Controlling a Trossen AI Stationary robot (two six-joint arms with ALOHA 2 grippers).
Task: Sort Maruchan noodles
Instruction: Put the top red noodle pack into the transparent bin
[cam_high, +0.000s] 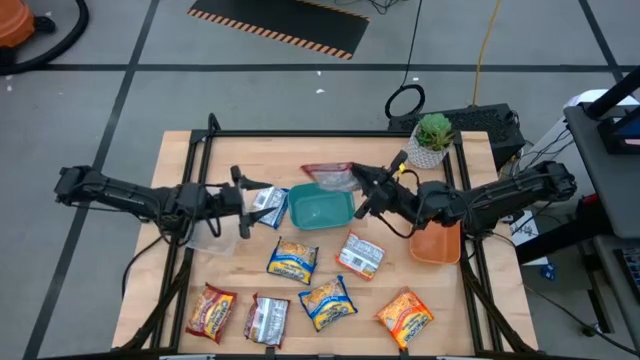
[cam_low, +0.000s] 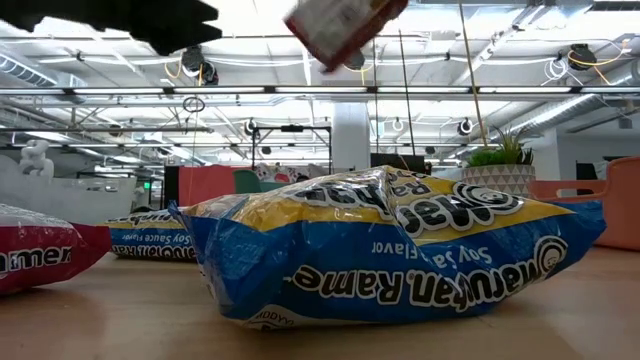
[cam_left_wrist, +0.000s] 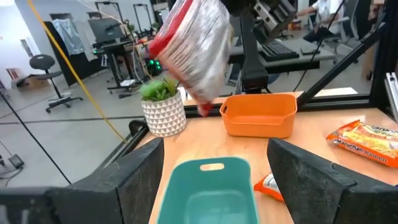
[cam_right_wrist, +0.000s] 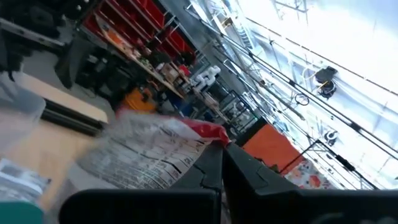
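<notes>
My right gripper (cam_high: 365, 186) is shut on a red-and-silver Maruchan packet (cam_high: 330, 176), which it holds in the air over the far rim of the teal bin (cam_high: 320, 208). The same packet (cam_left_wrist: 196, 53) shows high in the left wrist view and at the top of the low view (cam_low: 340, 25). My left gripper (cam_high: 244, 200) stands open just left of the bin with nothing between its fingers (cam_left_wrist: 134, 180). A white-and-silver packet (cam_high: 268, 206) lies flat beside the bin's left wall. Several more packets lie flat on the near half of the table, among them a blue-and-yellow one (cam_high: 292, 260). My right gripper pinches the packet between its two shut fingers at its red-edged end (cam_right_wrist: 210, 137). The fingers come from the table's right side, about level. The packet juts out past the fingertips toward the left, tilted and clear of the bin and the table.
An orange tray (cam_high: 437, 243) sits by the right edge and a potted plant (cam_high: 432, 140) at the far right corner. Near the front lie a red packet (cam_high: 210, 312), a dark red one (cam_high: 267, 320), a blue-and-yellow one (cam_high: 328, 300), an orange one (cam_high: 405, 315) and a white-and-orange one (cam_high: 361, 255).
</notes>
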